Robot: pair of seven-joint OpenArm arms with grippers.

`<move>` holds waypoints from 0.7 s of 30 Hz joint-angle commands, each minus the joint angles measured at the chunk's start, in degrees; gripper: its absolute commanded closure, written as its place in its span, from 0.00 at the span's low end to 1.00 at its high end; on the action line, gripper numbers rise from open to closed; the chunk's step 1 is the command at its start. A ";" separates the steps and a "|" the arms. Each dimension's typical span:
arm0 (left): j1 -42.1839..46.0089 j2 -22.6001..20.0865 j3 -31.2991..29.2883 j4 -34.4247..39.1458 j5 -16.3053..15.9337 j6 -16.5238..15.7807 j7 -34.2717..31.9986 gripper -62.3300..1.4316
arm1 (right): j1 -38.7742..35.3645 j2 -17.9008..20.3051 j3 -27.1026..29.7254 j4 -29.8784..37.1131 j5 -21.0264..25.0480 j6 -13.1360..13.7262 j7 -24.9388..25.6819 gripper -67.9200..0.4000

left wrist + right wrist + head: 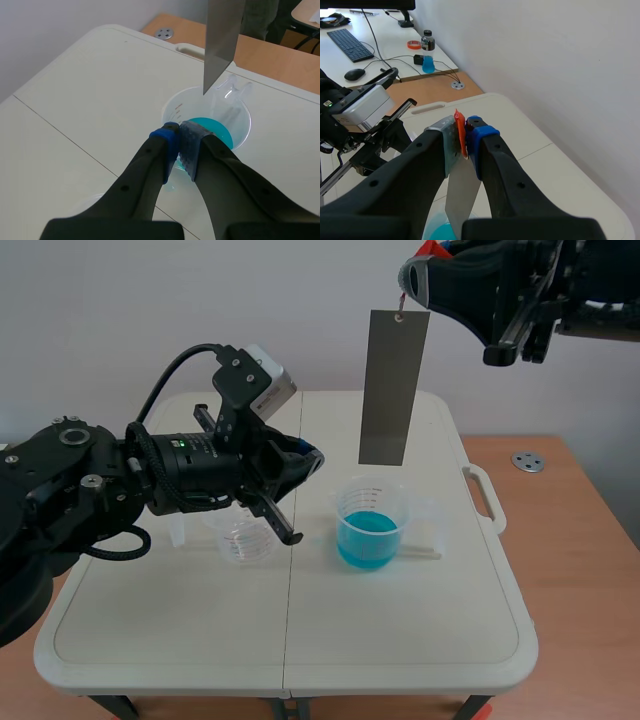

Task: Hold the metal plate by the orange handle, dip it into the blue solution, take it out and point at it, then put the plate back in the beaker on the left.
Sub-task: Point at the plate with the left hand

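A long grey metal plate (393, 390) hangs upright above the beaker of blue solution (369, 528), its lower edge just clear of the rim. High at the right, my right gripper (408, 278) is shut on the plate's orange handle (460, 131), with the plate (462, 195) hanging below the fingers. My left gripper (303, 464) is shut on nothing. Its tips (179, 145) point toward the blue beaker (215, 131) and the plate's lower end (222, 45). An empty clear beaker (246, 537) stands on the left, under the left arm.
The white folding table (300, 640) has a carry handle (484, 498) at its right edge. A wooden surface with a round metal fitting (527, 461) lies beyond it. The left arm's camera box (365, 107) sits close to the plate.
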 commanded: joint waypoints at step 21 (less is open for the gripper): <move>25.42 -21.81 -17.29 14.36 -8.33 10.49 -9.05 0.93 | 1.18 0.61 1.14 0.44 0.61 0.00 1.05 0.97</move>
